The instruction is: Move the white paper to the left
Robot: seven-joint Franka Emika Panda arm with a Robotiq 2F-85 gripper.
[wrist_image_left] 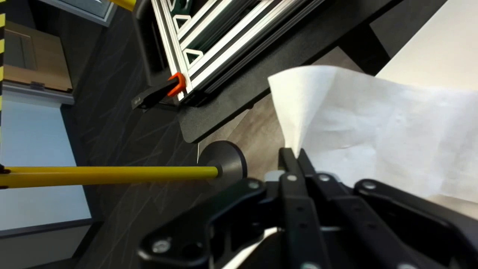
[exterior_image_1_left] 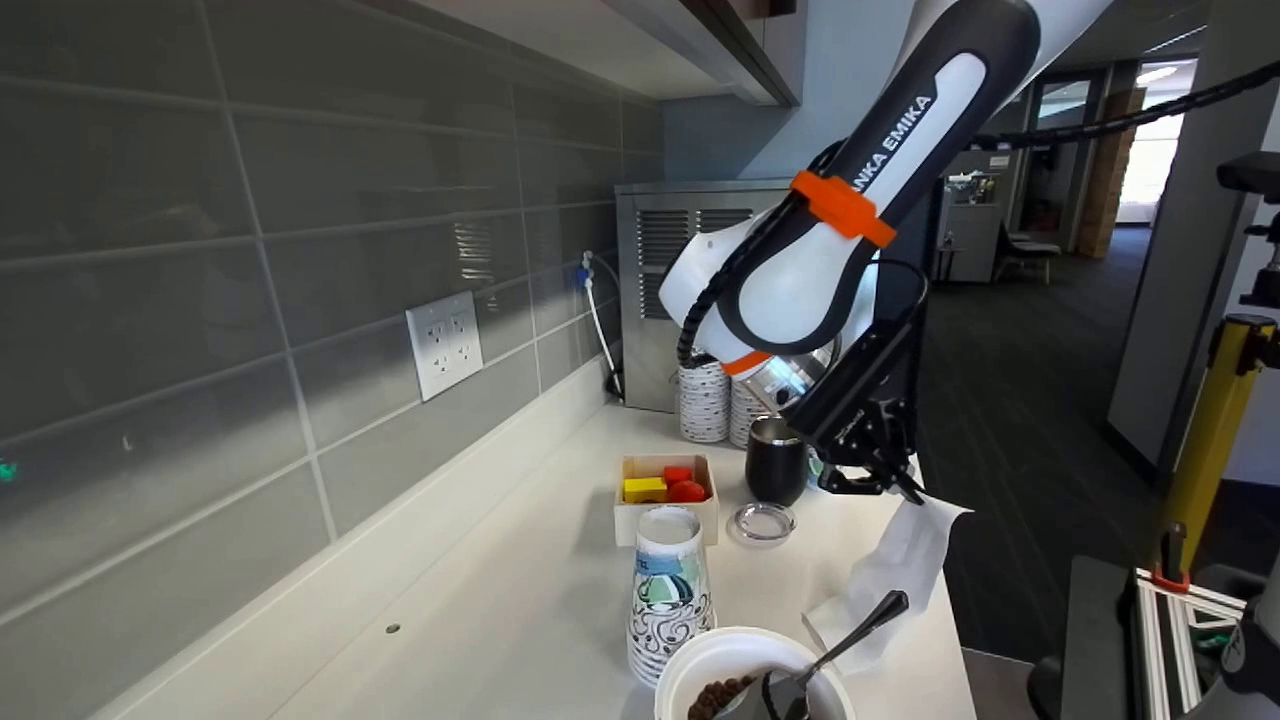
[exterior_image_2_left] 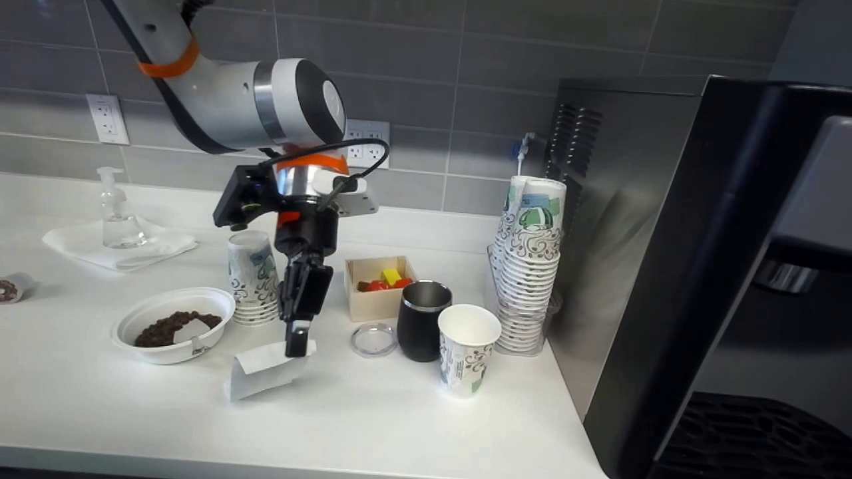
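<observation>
The black two-finger gripper (wrist_image_left: 294,153), closed tight, clamps the thin white paper sheet (wrist_image_left: 373,127) beside the round white bowl (exterior_image_2_left: 166,355).

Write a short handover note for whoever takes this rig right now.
Gripper: shut, pinching the white paper near one end.
Where: the pinched end is raised; the rest slopes down, its low end seemingly on the counter, near the white bowl.
Done: the white paper is grasped.
Remaining: likely carry it left, lay it down, release. No target spot shows. Perhaps mind the spoon sticking out of the bowl.
</observation>
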